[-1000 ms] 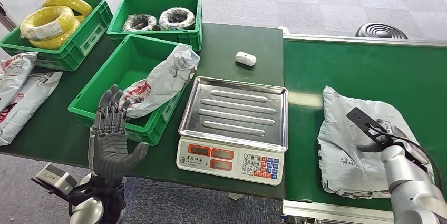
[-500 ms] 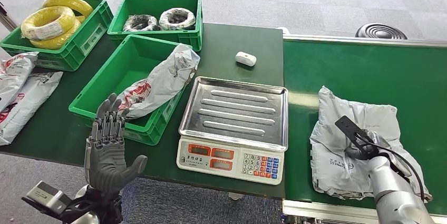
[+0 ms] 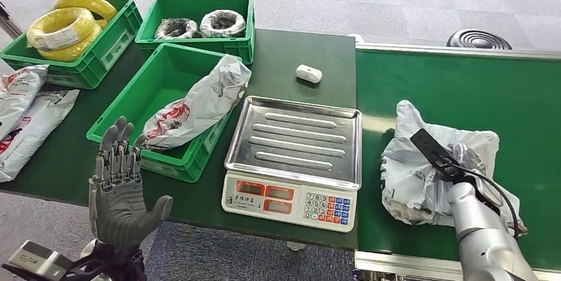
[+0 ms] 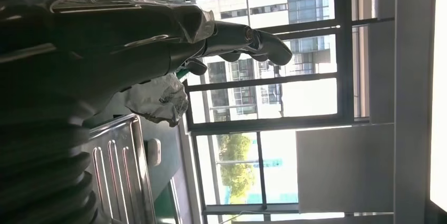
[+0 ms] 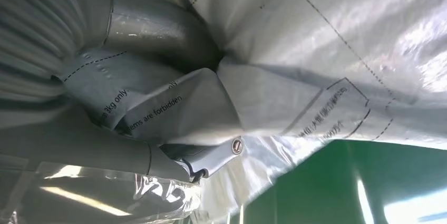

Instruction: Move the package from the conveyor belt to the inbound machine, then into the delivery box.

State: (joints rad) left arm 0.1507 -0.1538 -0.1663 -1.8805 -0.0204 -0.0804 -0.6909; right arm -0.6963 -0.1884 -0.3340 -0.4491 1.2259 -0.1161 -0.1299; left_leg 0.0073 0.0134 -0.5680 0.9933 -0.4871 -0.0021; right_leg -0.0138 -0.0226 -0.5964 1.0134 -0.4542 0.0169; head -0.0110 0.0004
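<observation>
The right robot hand (image 3: 456,172) grips the bunched grey package (image 3: 423,175) on the conveyor belt (image 3: 463,82). Its wrist view shows the fingers (image 5: 158,34) buried in plastic. The left robot hand (image 3: 122,188) is spread, holding nothing.

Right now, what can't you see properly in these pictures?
- Right hand: head view, its fingers are buried in the grey bag.
- Bag's contents: the wrapping hides them.
- Scale numbers: too small to read.
- White bags on the table: cut off by the picture's edge.

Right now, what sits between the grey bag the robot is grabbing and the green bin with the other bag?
The weighing scale, seen in the head view.
</observation>
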